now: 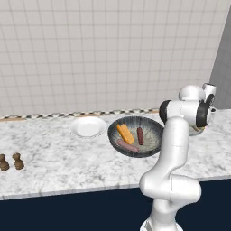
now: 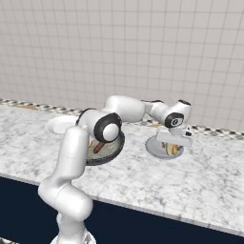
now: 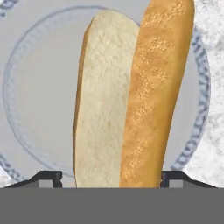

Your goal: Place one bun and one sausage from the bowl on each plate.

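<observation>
My gripper (image 2: 174, 146) hangs low over the grey plate (image 2: 154, 144) on the right. A split bun (image 3: 131, 100) lies on that plate (image 3: 39, 87), between my fingertips (image 3: 49, 178). The gripper (image 3: 111, 180) is open, with a small gap beside the bun's pale half. The dark bowl (image 1: 156, 125) holds another bun (image 1: 125, 133), a dark sausage (image 1: 140, 136) and a pinkish sausage (image 1: 128, 145). Left of the bowl, the white plate (image 1: 88, 126) has nothing on it. In the right base view my arm covers much of the bowl (image 2: 112, 148).
Two small brown shakers (image 1: 11, 161) stand near the counter's front left. A tiled wall runs behind the marble counter (image 1: 58, 158), whose front edge drops to a dark cabinet face. My elbow rises in front of the bowl's right side.
</observation>
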